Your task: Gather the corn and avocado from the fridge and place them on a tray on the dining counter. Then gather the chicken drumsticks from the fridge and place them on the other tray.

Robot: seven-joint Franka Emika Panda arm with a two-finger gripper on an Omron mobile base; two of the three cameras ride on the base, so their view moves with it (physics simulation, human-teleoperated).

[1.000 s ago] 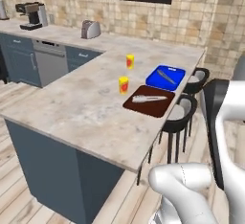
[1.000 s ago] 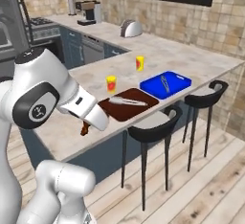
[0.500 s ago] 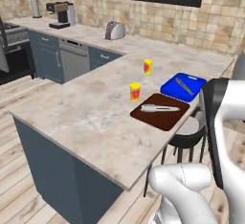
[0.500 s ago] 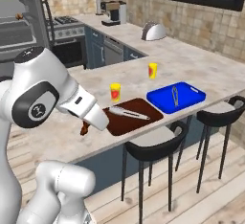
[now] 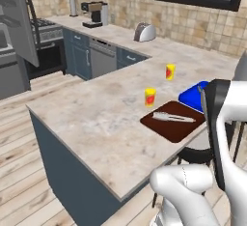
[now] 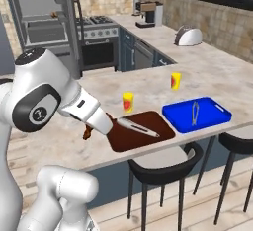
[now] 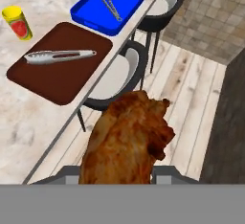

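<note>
As our base swings nearer, our gripper (image 6: 88, 132), partly closed around the browned chicken drumstick (image 7: 125, 144), nears the brown rectangular tray (image 6: 140, 130).

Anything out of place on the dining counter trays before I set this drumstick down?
Nothing spilled or askew. The brown tray and blue tray each hold tongs but no food; no corn or avocado shows.

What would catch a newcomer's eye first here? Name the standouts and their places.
The browned chicken drumstick looms largest, held in the hand low beside the counter edge, above the wooden floor near the stools. On the dining counter lie a brown tray and, beside it, a blue tray, each carrying metal tongs. Two yellow cups stand just behind the trays.
</note>
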